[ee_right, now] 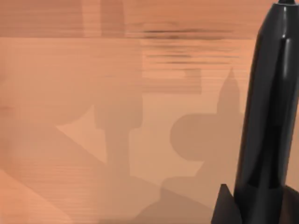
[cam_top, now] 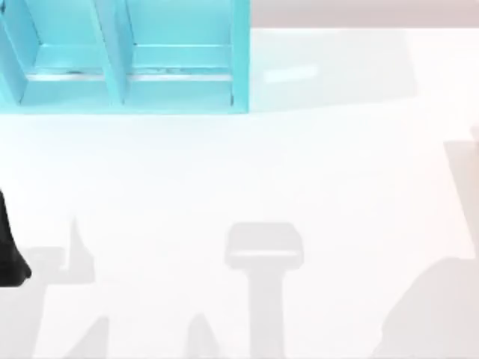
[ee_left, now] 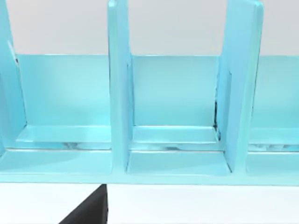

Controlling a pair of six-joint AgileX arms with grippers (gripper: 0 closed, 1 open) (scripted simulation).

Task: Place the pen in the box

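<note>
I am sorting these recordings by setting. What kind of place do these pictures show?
It looks like a rendered tabletop workspace, not a real room. A plain pale table carries a turquoise box with upright dividers at its far left. A glossy black pen shows close up in the right wrist view.

The white surface (cam_top: 299, 164) is lit hard from above and nearly washed out in the top view; pale grey shadows with crisp edges spread across its near half, one with a blocky head on a narrow stem, others in pointed shapes near the left side; a faint bright reflection sits just right of the glossy turquoise compartmented box (cam_top: 127, 60); the box's panels (ee_left: 119, 93) carry soft sheen and look slightly smeared along their seams in the left wrist view; the right wrist view is warm orange, crossed by overlapping soft shadows and horizontal streaking; the glossy slim black pen (ee_right: 268, 116) shows long vertical highlights.
</note>
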